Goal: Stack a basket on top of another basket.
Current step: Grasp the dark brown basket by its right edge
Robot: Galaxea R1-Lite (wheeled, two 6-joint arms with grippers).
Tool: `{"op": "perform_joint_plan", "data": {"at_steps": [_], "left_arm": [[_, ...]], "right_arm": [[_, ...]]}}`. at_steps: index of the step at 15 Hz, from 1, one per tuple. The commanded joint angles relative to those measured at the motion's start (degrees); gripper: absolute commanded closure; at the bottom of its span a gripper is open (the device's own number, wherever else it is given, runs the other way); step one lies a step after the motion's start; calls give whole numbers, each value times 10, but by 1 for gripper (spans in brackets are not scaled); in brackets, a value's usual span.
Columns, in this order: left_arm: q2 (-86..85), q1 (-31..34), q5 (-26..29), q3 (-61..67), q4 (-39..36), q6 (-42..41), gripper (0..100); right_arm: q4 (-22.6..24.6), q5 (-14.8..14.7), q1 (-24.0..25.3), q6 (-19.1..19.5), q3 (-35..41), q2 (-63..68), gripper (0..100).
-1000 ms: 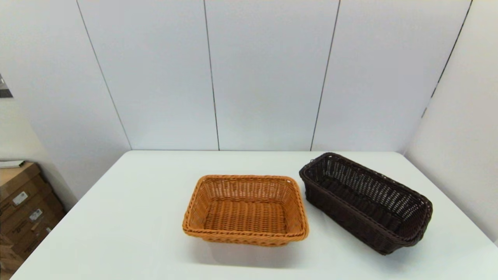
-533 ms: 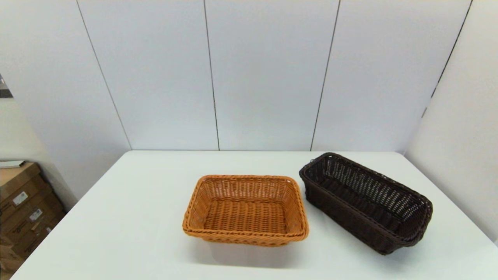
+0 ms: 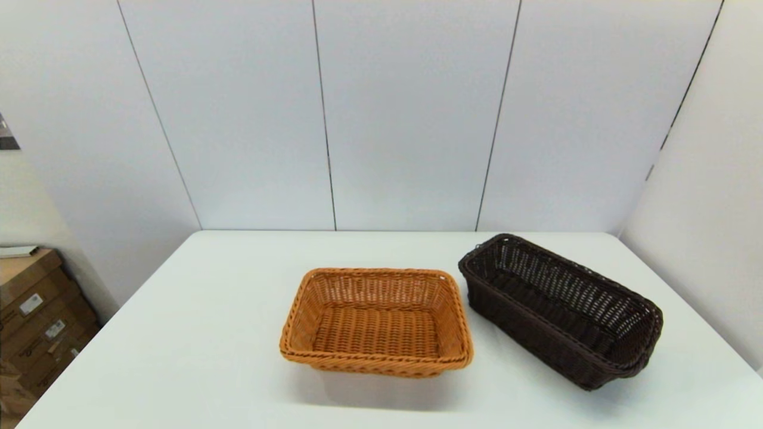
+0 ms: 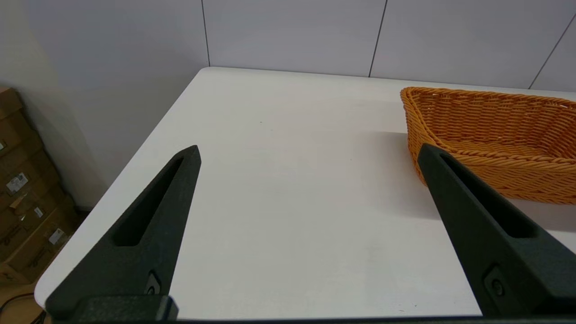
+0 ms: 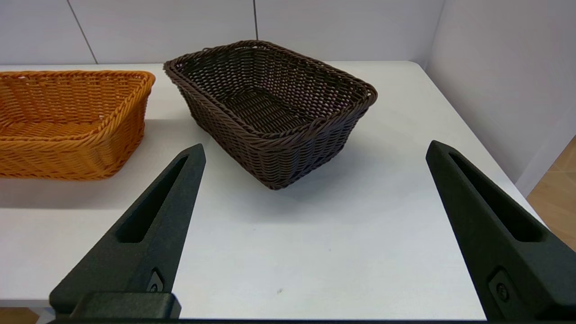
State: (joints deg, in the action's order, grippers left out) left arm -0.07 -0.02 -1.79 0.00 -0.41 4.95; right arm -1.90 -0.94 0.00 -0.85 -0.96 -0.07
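No change vs last second: baskets static, task not started

Left gripper (image 4: 308, 150) wide open, empty; orange-tan basket (image 3: 377, 322) just off one fingertip

Right gripper (image 5: 315, 148) wide open, empty; dark brown basket (image 5: 270, 108) straight ahead, on counter (image 3: 197, 333) beside orange one, apart

Both stiff woven wicker, rectangular, braided rim, open-weave flared sides

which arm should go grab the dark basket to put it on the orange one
Probably the right. The right gripper is open and faces the dark basket, which sits on the robot's right. The left gripper faces bare table beside the orange basket.
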Motion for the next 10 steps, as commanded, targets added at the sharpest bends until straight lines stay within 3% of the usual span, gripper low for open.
{"op": "perform_joint_plan", "data": {"at_steps": [1,10], "left_arm": [[0,0,-1,0,0,1,0],[0,0,-1,0,0,0,0]], "right_arm": [[-1,0,0,0,0,1,0],[0,0,0,2,0,1,0]]}}
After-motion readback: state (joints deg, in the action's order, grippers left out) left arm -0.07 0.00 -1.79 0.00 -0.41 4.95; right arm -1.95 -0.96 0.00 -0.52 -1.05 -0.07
